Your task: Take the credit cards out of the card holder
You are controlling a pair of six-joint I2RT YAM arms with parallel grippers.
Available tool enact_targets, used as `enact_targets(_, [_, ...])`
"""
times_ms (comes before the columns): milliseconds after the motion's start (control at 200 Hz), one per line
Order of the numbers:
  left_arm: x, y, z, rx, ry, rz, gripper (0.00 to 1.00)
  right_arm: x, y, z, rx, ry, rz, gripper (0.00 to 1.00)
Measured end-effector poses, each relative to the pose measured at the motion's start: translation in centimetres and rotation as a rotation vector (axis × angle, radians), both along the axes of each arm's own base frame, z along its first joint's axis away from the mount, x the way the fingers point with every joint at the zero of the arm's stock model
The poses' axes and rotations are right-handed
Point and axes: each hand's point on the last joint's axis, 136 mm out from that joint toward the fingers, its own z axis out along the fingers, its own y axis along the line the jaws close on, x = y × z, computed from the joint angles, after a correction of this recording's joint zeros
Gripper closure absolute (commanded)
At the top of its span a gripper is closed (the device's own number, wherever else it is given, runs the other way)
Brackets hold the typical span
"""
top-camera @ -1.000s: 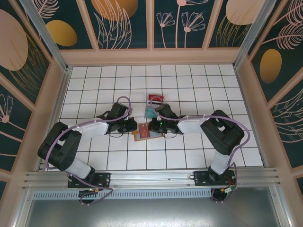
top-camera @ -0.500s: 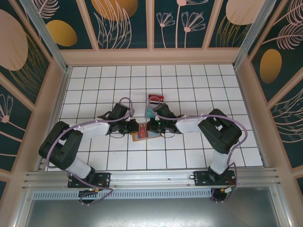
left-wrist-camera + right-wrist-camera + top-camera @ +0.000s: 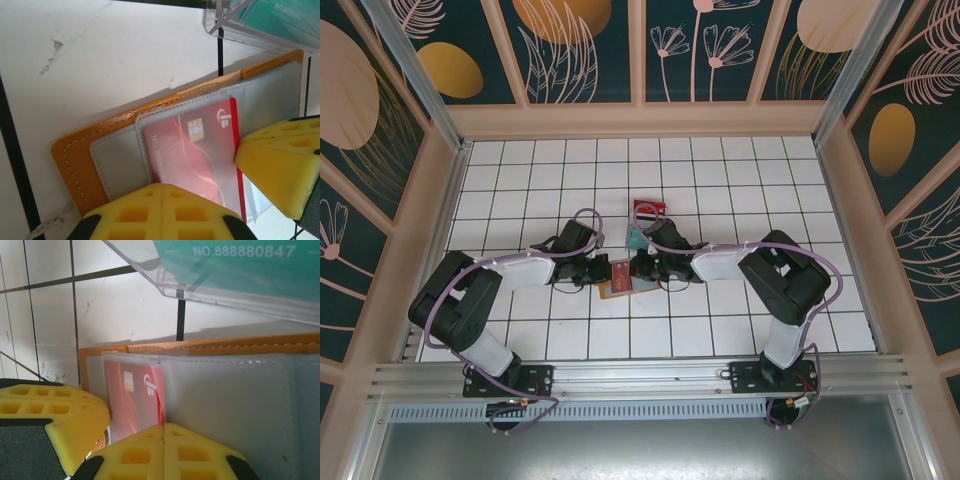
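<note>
Left gripper [image 3: 160, 195] is clenched, yellow pads together over the near edge of the flat orange-tan folding card holder [image 3: 75, 156], which lies open on the white tiled table [image 3: 100, 55]. Pinching anything? Can't tell. Right gripper [image 3: 164, 432] is clamped shut alongside. The red plastic credit card [image 3: 192, 150] sits in the clear sleeve [image 3: 145, 122]. It looks thin, stiff and slick, so take it by an edge and pin the light, floppy holder.

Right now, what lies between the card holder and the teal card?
Clear plastic edge, then bare white tile with one dark line, per the right wrist view.
</note>
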Motion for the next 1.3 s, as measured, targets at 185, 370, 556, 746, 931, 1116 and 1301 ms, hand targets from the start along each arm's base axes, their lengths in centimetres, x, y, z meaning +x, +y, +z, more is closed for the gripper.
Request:
enact_targets(185, [0.2,0.1,-0.1,0.020,-0.002,0.006,1.00,0.1,-0.1,0.0,-0.003,-0.002,-0.005,1.00])
enact_targets(370, [0.2,0.1,-0.1,0.030,-0.008,0.007,1.00,0.2,-0.2,-0.1,-0.003,-0.001,-0.007,1.00])
enact_targets(556, [0.2,0.2,-0.1,0.032,-0.009,0.008,1.00,0.2,-0.3,-0.1,-0.004,-0.001,-0.009,1.00])
enact_targets(746, [0.3,0.2,-0.1,0.035,-0.011,0.009,1.00,0.7,-1.1,0.0,-0.019,-0.007,-0.035,1.00])
enact_targets(931, [0.3,0.2,-0.1,0.035,-0.011,0.009,1.00,0.7,-1.3,-0.1,-0.023,-0.008,-0.038,1.00])
enact_targets(1116, [0.3,0.2,-0.1,0.036,-0.009,0.009,1.00,0.7,-1.2,0.0,-0.014,-0.011,-0.033,0.79])
enact_targets(1301, [0.3,0.2,-0.1,0.036,-0.010,0.009,1.00,0.6,-0.8,0.3,0.009,-0.010,-0.017,0.78])
